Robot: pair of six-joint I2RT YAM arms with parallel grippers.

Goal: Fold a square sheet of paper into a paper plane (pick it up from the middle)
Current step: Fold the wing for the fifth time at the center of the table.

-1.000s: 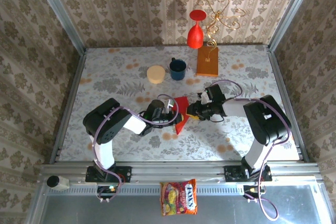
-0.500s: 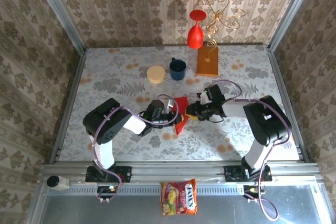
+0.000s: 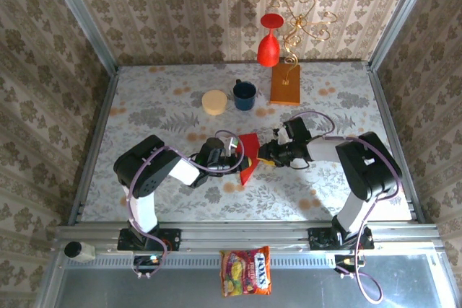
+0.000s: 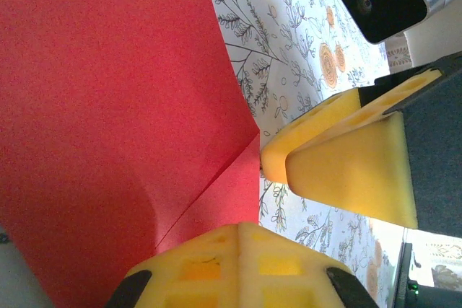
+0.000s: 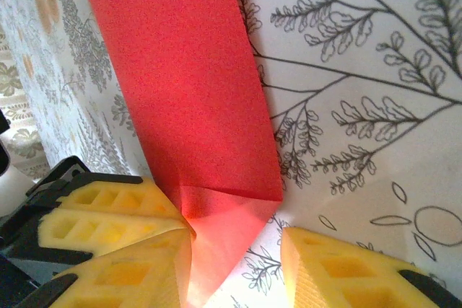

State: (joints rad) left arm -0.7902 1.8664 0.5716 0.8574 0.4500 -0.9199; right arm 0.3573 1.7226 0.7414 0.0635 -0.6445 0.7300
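Note:
The square sheet of paper (image 3: 250, 143) is bright red and lies folded and creased at the middle of the table. A fold line shows on the paper (image 4: 108, 106) in the left wrist view. My left gripper (image 3: 237, 161) comes in from the left, shut, with its yellow pads (image 4: 242, 268) together and resting on the paper's edge. My right gripper (image 3: 262, 155) comes in from the right and stands open. Its fingers (image 5: 346, 272) straddle a raised pointed flap of the paper (image 5: 216, 243). Its left finger touches the flap; the right one is apart from it.
At the back of the table stand a cream round lid (image 3: 214, 101), a dark blue mug (image 3: 244, 94) and an orange-brown block (image 3: 285, 83). A red goblet hangs upside down from a gold wire rack on the block. A candy bag (image 3: 247, 270) lies below the front rail.

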